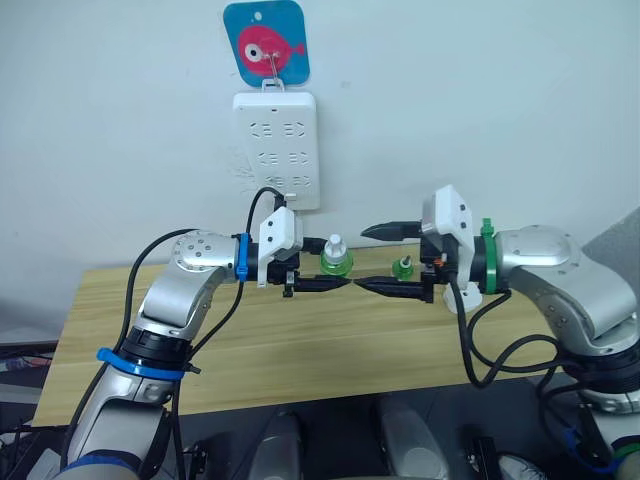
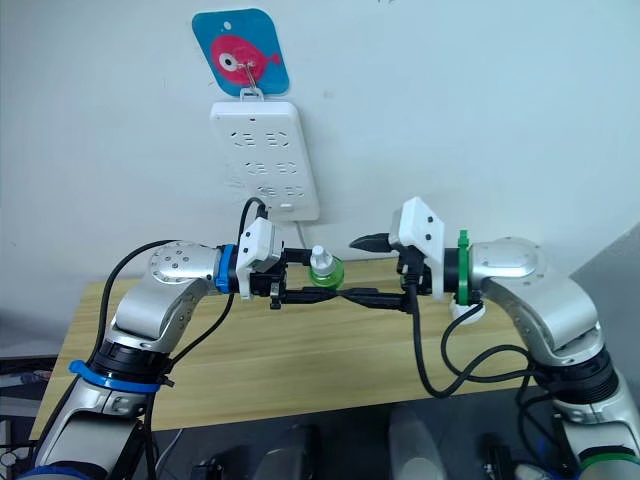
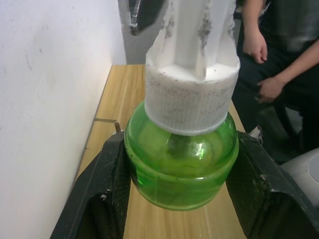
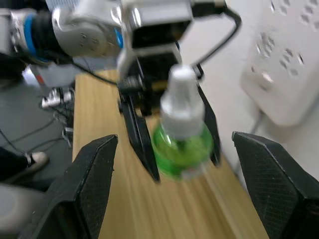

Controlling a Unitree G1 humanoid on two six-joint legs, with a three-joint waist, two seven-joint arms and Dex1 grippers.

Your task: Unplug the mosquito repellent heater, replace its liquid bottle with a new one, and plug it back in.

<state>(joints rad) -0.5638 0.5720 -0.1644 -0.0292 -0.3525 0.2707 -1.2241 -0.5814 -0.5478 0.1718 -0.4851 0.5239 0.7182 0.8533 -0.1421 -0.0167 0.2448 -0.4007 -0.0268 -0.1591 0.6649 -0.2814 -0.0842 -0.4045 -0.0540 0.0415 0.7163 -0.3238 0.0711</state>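
Spanning the lower scene, a light wooden table point(image 1: 300, 345) stands against a white wall.
Wall power strip point(image 1: 277, 148): white, hung under a blue fish-print hook plate point(image 1: 265, 42).
Left gripper point(image 1: 325, 264): held above the table's far edge, fingers pinching the new one point(image 1: 335, 257), a green bottle with white cap, upright, clamped at its body between both black fingers point(image 3: 107, 189).
Right gripper point(image 1: 372, 258): facing the left one, fingers spread wide, empty, tips just beside the held bottle.
Liquid bottle point(image 1: 402, 266): small, green, capless, seen between the right fingers; whether it rests on the table cannot be told.
Person's hand point(image 3: 256, 46): beyond the table.
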